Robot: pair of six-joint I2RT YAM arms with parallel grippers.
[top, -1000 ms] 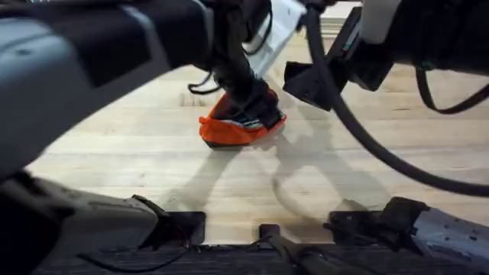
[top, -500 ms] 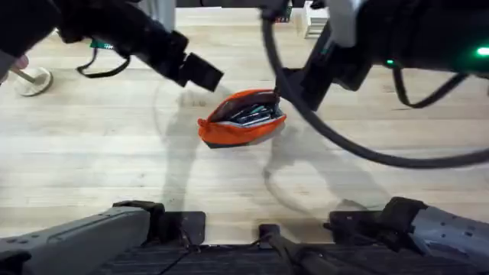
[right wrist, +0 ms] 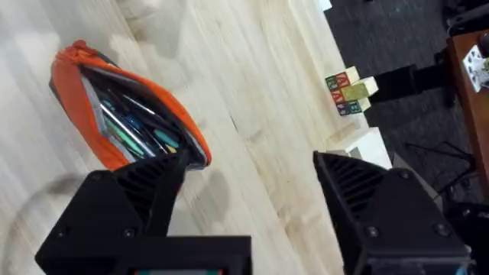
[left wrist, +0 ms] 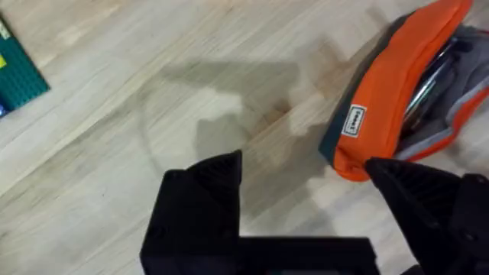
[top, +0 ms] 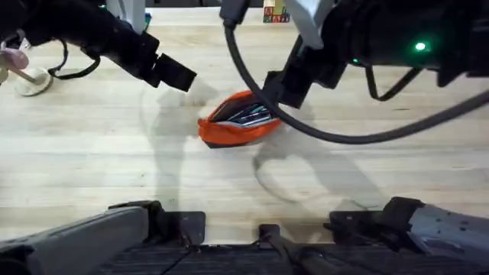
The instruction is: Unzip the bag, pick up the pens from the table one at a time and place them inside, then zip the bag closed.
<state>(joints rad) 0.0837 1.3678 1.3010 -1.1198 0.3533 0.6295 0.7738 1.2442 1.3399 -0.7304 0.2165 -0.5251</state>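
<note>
The orange bag point(top: 229, 131) lies on the table point(top: 114, 168) with its zipper open. Pens point(top: 246, 115) lie inside it, and more slim coloured items are in there point(right wrist: 130, 126). A silver-grey pen point(left wrist: 430, 72) shows through the opening. My left gripper point(top: 177, 76) hangs open to the left of the bag and apart from it, the bag's end point(left wrist: 374, 107) lying just past one finger. My right gripper point(top: 280, 89) is open with nothing between its fingers, right at the bag's right end; the bag point(right wrist: 179, 122) lies ahead of its fingers.
A small white round object point(top: 30, 80) sits at the far left of the table. Coloured toy blocks point(top: 275, 13) stand at the back edge, beside a white box point(right wrist: 348, 90). A green plate point(left wrist: 17, 72) lies off to the left arm's side.
The left arm has lifted off the bag and swung away to the left. The right gripper has come down and left toward the bag's right end. The bag stays open.
</note>
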